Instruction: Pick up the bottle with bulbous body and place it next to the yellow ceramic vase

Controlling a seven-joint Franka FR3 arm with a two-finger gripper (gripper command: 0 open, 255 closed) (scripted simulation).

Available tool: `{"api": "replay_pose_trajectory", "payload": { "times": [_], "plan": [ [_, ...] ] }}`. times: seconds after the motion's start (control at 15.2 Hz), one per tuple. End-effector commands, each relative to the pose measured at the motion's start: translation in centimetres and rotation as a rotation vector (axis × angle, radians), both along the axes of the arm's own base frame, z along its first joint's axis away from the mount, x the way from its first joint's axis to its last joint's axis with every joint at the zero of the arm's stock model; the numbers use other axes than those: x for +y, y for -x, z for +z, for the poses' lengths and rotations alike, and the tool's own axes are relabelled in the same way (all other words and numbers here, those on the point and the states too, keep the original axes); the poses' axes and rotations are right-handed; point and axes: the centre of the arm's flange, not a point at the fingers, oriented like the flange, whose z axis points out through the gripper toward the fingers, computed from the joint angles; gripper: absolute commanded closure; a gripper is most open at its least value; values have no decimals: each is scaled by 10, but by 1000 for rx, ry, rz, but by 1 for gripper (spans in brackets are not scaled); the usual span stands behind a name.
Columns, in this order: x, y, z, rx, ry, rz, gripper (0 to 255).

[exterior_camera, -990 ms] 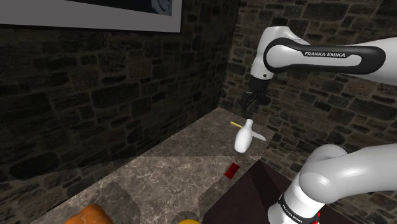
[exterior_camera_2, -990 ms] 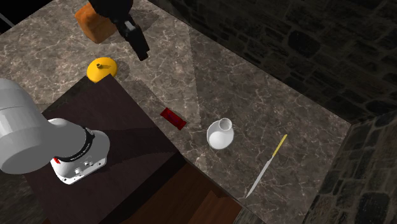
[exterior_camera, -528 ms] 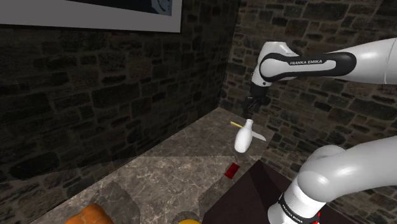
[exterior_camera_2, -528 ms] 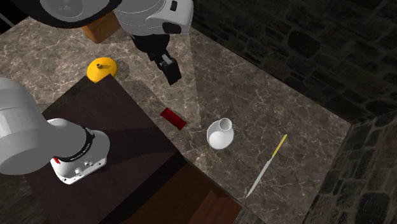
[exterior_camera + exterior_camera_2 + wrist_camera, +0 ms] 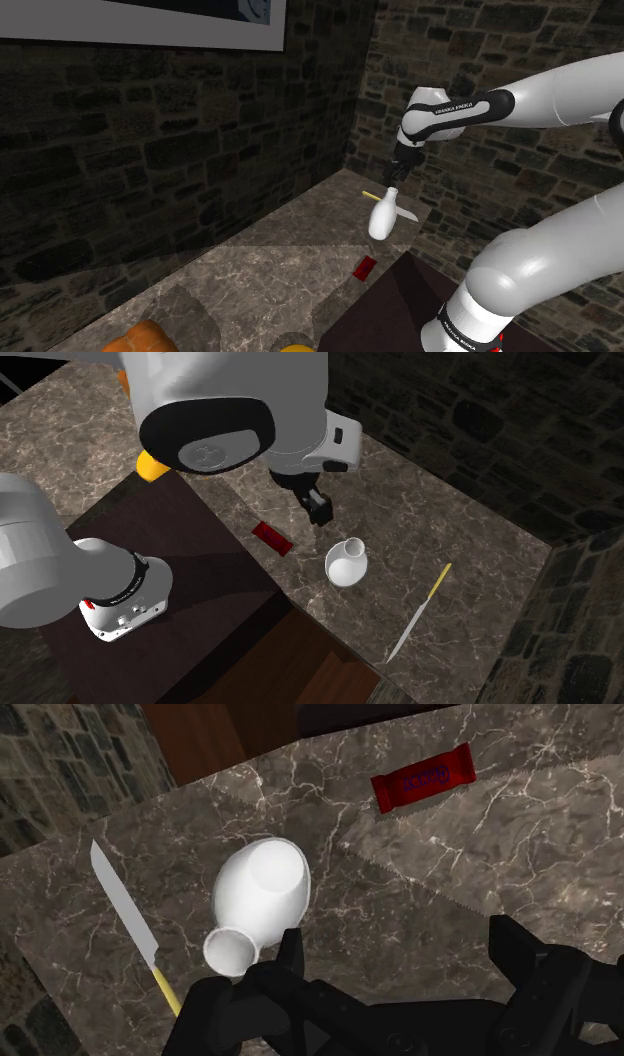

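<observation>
A white bottle [image 5: 382,219] with a bulbous body and narrow neck stands upright on the marble counter [image 5: 270,265], near its far end. From above, the bottle [image 5: 346,563] shows its round mouth. My black gripper [image 5: 393,177] hangs open just above the neck. In the second exterior view the gripper [image 5: 318,510] sits a little short of the bottle. In the wrist view the bottle [image 5: 262,889] lies just beyond the left finger [image 5: 290,959], outside the gap of the gripper [image 5: 400,954]. The arm partly hides the yellow vase [image 5: 150,465], which stands at the counter's other end.
A knife [image 5: 420,611] with a yellow handle lies beyond the bottle, near the stone wall. A red wrapped bar [image 5: 272,538] lies between bottle and vase. An orange object [image 5: 140,338] sits at the counter's near end. The dark stand [image 5: 190,582] borders the counter.
The arm has reached out along the counter, carrying the open gripper from above the vase end to just above the bottle. The bottle has not moved.
</observation>
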Motion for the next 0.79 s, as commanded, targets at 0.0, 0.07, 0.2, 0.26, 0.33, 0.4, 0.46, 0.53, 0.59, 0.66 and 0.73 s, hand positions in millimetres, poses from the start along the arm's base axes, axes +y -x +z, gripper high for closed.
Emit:
{"api": "replay_pose_trajectory", "payload": {
  "times": [0.0, 0.07, 0.2, 0.26, 0.33, 0.4, 0.46, 0.53, 0.59, 0.66, 0.73],
  "plan": [
    [-21, -4, -18, -4, 2, 2, 0],
    [-31, -7, -26, -6, 2, 2, 0],
    [-52, -12, -41, -10, 2, 2, 0],
    [-62, -15, -48, -12, 2, 2, 0],
    [-72, -18, -56, -14, 2, 3, 0],
    [-83, -21, -63, -16, 2, 3, 0],
    [-93, -24, -71, -17, 2, 3, 0],
    [-104, -26, -78, -19, 2, 3, 0],
    [-114, -29, -86, -21, 2, 3, 0],
    [-117, -30, -88, -22, 2, 4, 0],
    [-117, -30, -93, -22, 2, 4, 0]
  ]
}}
